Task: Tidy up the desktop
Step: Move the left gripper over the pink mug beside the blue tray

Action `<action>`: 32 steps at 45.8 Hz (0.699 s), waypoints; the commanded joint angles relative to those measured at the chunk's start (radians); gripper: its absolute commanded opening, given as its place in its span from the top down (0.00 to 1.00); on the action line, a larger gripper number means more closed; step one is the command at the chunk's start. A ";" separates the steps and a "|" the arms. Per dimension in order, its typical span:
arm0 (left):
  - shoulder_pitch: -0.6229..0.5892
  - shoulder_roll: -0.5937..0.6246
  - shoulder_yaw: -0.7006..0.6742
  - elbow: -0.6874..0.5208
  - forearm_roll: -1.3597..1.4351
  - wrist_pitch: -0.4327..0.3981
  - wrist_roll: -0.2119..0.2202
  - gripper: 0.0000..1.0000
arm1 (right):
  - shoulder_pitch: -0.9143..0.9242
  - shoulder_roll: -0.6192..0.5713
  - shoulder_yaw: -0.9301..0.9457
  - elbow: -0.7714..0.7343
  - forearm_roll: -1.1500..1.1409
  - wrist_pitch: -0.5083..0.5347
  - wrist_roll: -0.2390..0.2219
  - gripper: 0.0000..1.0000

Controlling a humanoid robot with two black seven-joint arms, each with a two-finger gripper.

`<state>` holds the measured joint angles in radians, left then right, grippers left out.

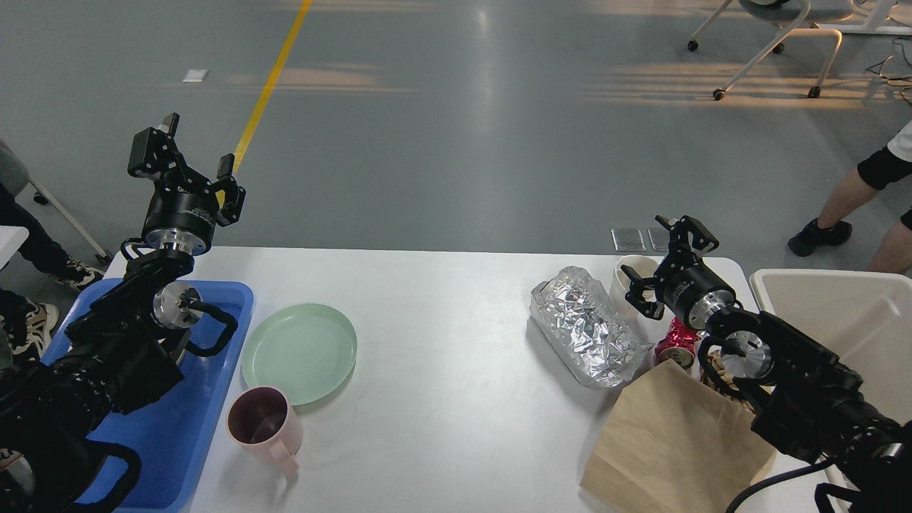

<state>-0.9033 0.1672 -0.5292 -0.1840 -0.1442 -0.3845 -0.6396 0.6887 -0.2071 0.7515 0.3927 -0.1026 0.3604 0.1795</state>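
The white desktop (442, 342) holds a pale green plate (299, 353) and a pink mug (265, 426) at the left. At the right lie a crumpled foil tray (588, 328), a white paper cup (630, 281), a red can (677, 343) and a brown paper bag (673, 445). My left gripper (196, 153) is raised above the far left corner, open, holding nothing. My right gripper (662, 267) hovers open over the white cup, fingers spread, nothing between them.
A blue plastic tray (214, 356) lies at the left edge under my left arm. A beige bin (841, 328) stands off the table's right end. A person's leg (848, 199) and an office chair (773, 43) are beyond the table.
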 commanded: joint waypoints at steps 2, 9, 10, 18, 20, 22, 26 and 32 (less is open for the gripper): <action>-0.005 0.000 0.000 0.000 -0.002 0.001 0.005 0.04 | 0.000 0.000 0.000 0.000 0.000 0.000 0.000 0.00; -0.005 0.003 0.001 0.001 0.000 0.007 0.005 0.04 | 0.000 0.000 0.000 0.000 0.000 -0.001 0.000 0.00; -0.006 0.005 0.000 0.001 0.000 0.007 0.006 0.04 | 0.000 0.000 0.000 0.000 0.000 0.000 0.000 0.00; -0.008 0.032 0.000 0.003 0.002 0.007 0.008 0.04 | 0.000 0.000 0.000 0.000 0.000 0.000 0.000 0.00; -0.008 0.029 0.000 0.003 0.002 0.007 0.011 0.04 | 0.000 0.000 0.000 0.000 0.000 0.000 0.000 0.00; -0.011 0.025 0.001 0.001 0.002 0.012 0.015 0.04 | 0.000 0.000 0.000 0.000 0.000 0.000 0.000 0.00; -0.026 0.020 0.006 -0.002 0.006 0.047 0.029 0.04 | 0.000 0.000 0.000 0.000 0.000 0.000 0.000 0.00; -0.071 0.038 0.122 -0.003 0.028 0.052 0.162 0.04 | 0.000 0.000 0.000 0.000 0.000 0.000 0.000 0.00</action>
<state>-0.9400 0.1921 -0.5064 -0.1857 -0.1323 -0.3390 -0.5882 0.6887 -0.2071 0.7517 0.3928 -0.1026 0.3604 0.1795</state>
